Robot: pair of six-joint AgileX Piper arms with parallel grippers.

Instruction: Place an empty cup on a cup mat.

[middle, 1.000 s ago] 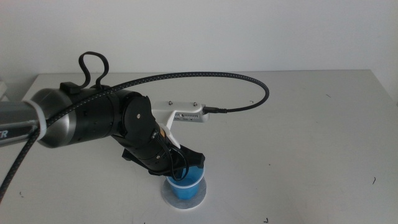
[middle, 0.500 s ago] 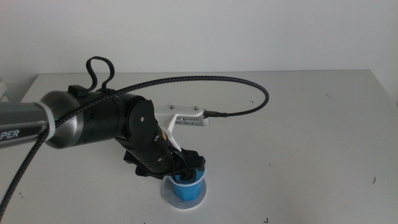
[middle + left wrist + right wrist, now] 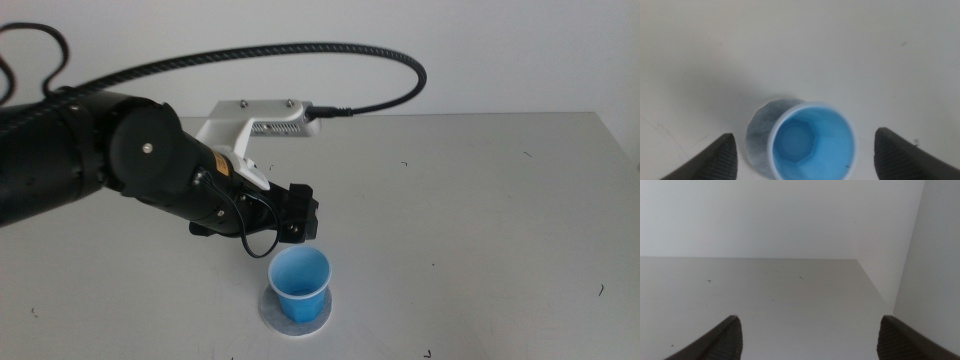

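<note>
The blue cup (image 3: 300, 282) stands upright and empty on the round grey cup mat (image 3: 277, 314) near the table's front middle. My left gripper (image 3: 300, 215) hangs just above and behind the cup, open and holding nothing. In the left wrist view the cup (image 3: 812, 145) sits on the mat (image 3: 759, 132), which pokes out on one side, and my left gripper (image 3: 805, 136) has its jaws spread wide, well clear of the rim. My right gripper (image 3: 809, 321) is out of the middle view; its own view shows its jaws wide apart over bare table.
The left arm's black braided cable (image 3: 300, 50) arches over the back of the white table (image 3: 500, 200). A white wall stands behind the table. Small dark specks mark the tabletop.
My left gripper has let go of the cup, opened and risen straight up. The cup stays upright on the mat.
</note>
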